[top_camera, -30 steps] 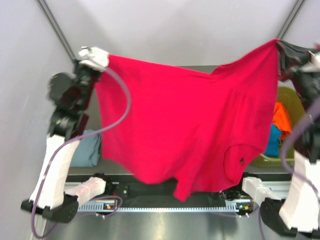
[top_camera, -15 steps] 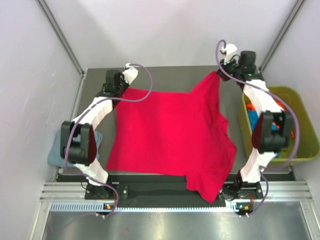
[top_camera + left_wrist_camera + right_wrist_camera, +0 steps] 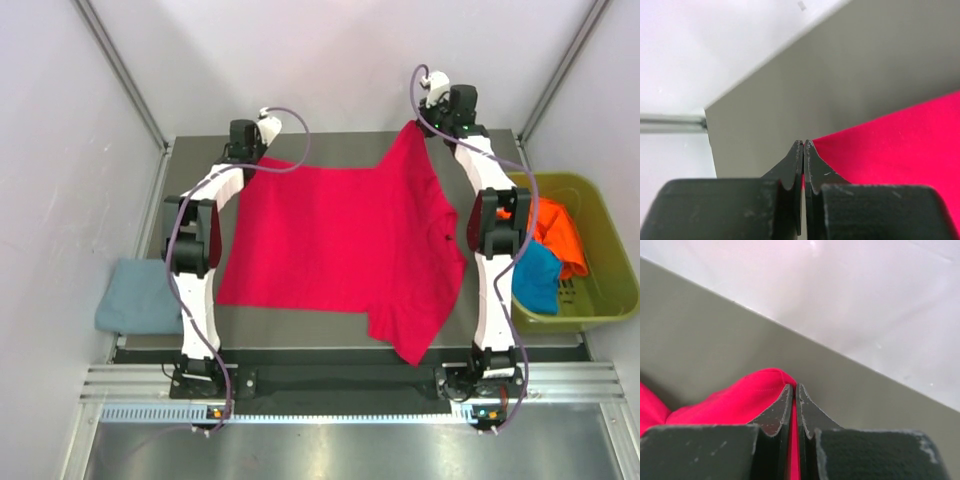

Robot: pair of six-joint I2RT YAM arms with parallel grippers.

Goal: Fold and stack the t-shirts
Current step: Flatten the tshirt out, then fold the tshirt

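The crimson red t-shirt [image 3: 340, 240] lies spread over the grey table [image 3: 335, 146], one sleeve hanging towards the near edge. My left gripper [image 3: 246, 156] is at the far left and is shut on a corner of the red cloth [image 3: 890, 145]; its tips [image 3: 803, 143] pinch a sliver of red. Over at the far right my right gripper [image 3: 424, 126] is shut on the other corner, with red cloth [image 3: 740, 397] bunched beside its tips [image 3: 792, 386]. A folded grey-blue t-shirt [image 3: 140, 308] rests at the left. The orange t-shirt [image 3: 560, 228] and the turquoise t-shirt [image 3: 535, 277] are in the bin.
The olive-green bin [image 3: 605, 300] stands at the table's right edge. White walls close in the far side and both flanks. A metal rail [image 3: 330, 385] with both arm bases runs along the near edge.
The red t-shirt hung in the air between raised arms a second ago. Both arms have since reached to the far edge and lowered it onto the table, its far corners still held up.
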